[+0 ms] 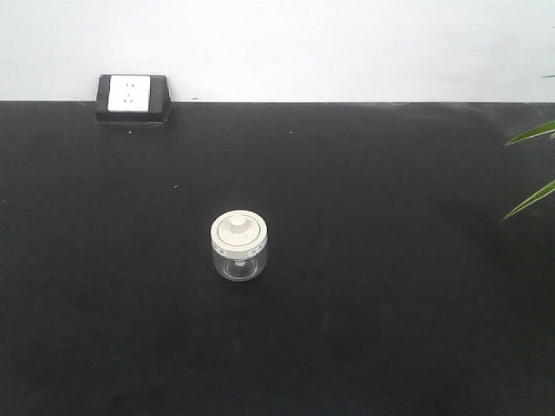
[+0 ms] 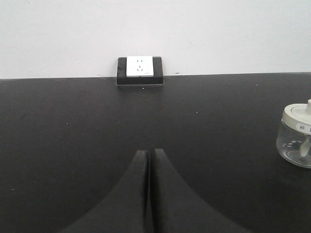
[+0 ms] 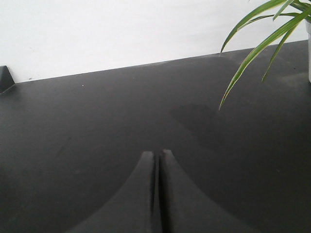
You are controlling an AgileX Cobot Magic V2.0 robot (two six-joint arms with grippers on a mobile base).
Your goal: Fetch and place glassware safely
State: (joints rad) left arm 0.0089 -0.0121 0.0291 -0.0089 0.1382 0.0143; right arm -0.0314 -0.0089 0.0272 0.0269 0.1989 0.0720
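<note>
Your left hand (image 2: 147,154) and right hand (image 3: 157,156) are both pinched closed, empty, while the lidded glass jar (image 1: 239,246) stands upright on the desk (image 1: 390,286).

jar (image 1: 239,246) stood mid-desk (image 1: 390,303) | socket box (image 1: 132,98) behind it to the left, against the wall (image 1: 347,43) | plant leaves (image 1: 533,165) at the right edge
</note>
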